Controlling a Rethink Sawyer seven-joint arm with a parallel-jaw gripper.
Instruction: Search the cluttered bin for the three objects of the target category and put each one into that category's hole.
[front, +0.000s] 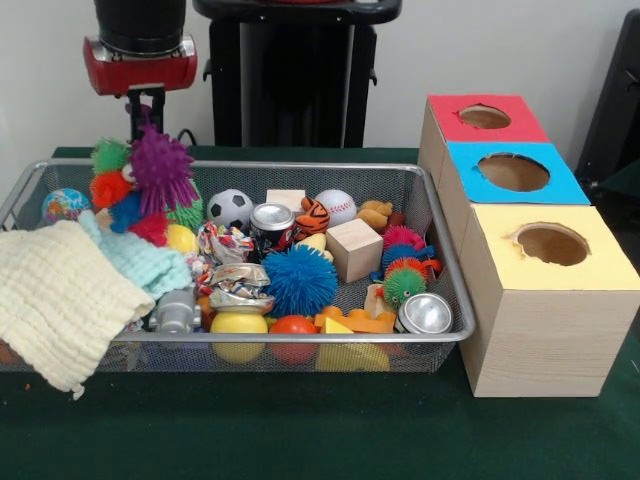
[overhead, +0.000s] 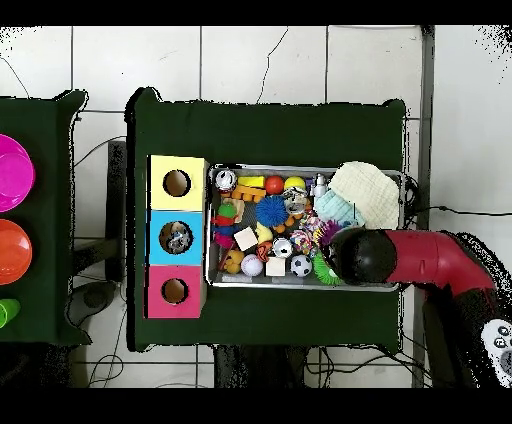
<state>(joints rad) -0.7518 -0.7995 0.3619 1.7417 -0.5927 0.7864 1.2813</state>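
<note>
The silver wire-mesh bin (front: 300, 166) is full of toys; it also shows in the overhead view (overhead: 305, 287). One wrinkled silvery piece with blue and red print (front: 222, 243) lies mid-bin, and a second (front: 239, 287) lies nearer the front rim. In the overhead view they show as small crumpled bits (overhead: 300, 239) (overhead: 294, 204). A silvery crumpled thing (overhead: 177, 238) lies inside the blue-topped box's hole (front: 513, 172). My gripper (front: 142, 115) hangs over the bin's far left corner, half hidden behind a purple spiky ball (front: 162, 168). The arm's black head (overhead: 362, 255) covers it from above.
The red-topped box (front: 485, 118) and the yellow-topped box (front: 550, 244) flank the blue one. A cream cloth (front: 55, 300) drapes over the bin's left rim. A blue spiky ball (front: 300, 281), wooden cube (front: 353, 249), upright can (front: 271, 226) and lying can (front: 425, 314) crowd the bin.
</note>
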